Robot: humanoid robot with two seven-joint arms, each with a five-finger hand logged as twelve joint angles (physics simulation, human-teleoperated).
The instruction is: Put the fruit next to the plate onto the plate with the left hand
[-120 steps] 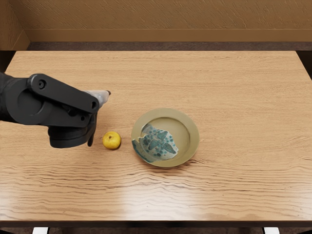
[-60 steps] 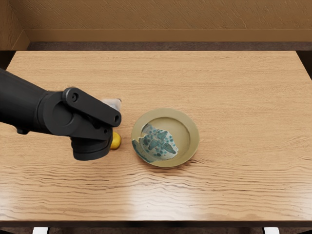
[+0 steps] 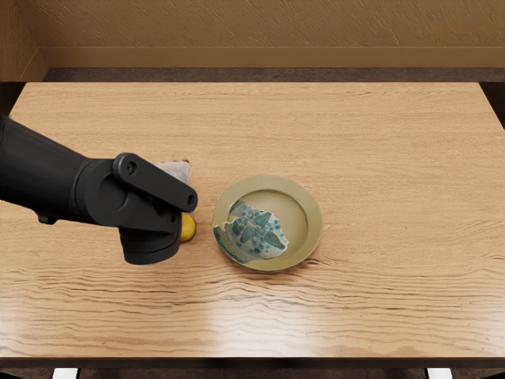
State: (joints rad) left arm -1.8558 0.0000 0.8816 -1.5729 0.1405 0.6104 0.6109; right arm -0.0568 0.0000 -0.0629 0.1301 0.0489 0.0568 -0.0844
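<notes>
My left hand [image 3: 152, 223] covers most of the yellow fruit [image 3: 188, 227], which peeks out at its right side on the table [image 3: 363, 134] just beside the plate [image 3: 312, 212], and I cannot tell whether my grip is closed.

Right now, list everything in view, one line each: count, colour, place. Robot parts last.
table: one, light brown wood grain, fills most of the view.
plate: one, olive-tan, round, near the middle of the table, across its centre line.
patterned patch: one, blue-green, on the plate's left half; whether it is a print or a separate piece cannot be told.
fruit: one, yellow, on the table just left of the plate, mostly hidden by the hand.
wall: one, brown, behind the table's far edge.
left hand: one, black, over the fruit, its arm coming in from the left edge.
</notes>
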